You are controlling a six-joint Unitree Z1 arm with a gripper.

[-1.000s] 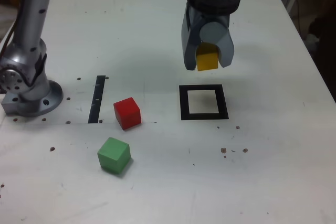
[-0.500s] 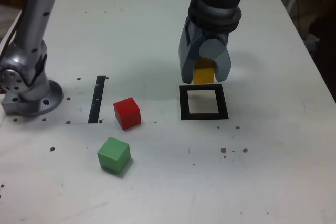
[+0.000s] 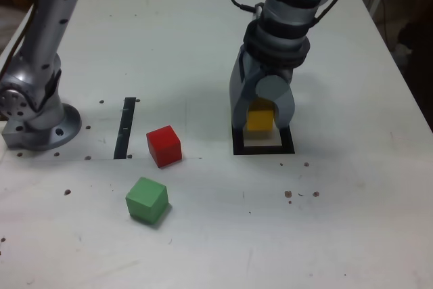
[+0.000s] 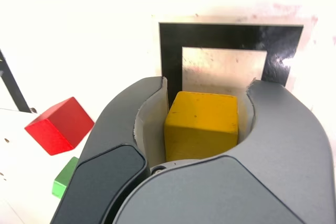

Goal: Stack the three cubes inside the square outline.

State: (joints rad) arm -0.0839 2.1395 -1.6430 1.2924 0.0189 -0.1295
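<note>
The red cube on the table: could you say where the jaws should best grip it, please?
Probably from straight above, closing on two opposite upright faces of the red cube. It lies flat, turned slightly against the table edges, and stands clear of the green cube and black strip.

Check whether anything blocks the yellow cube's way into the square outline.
Nothing visible does. The gripper holds the yellow cube right over the square outline, whose pale centre is bare. The red cube and green cube lie off to the exterior view's left.

Exterior view high, facing the table (image 3: 203,248) from afar, wrist view close, looking down, both sharing the square outline (image 3: 238,145).
</note>
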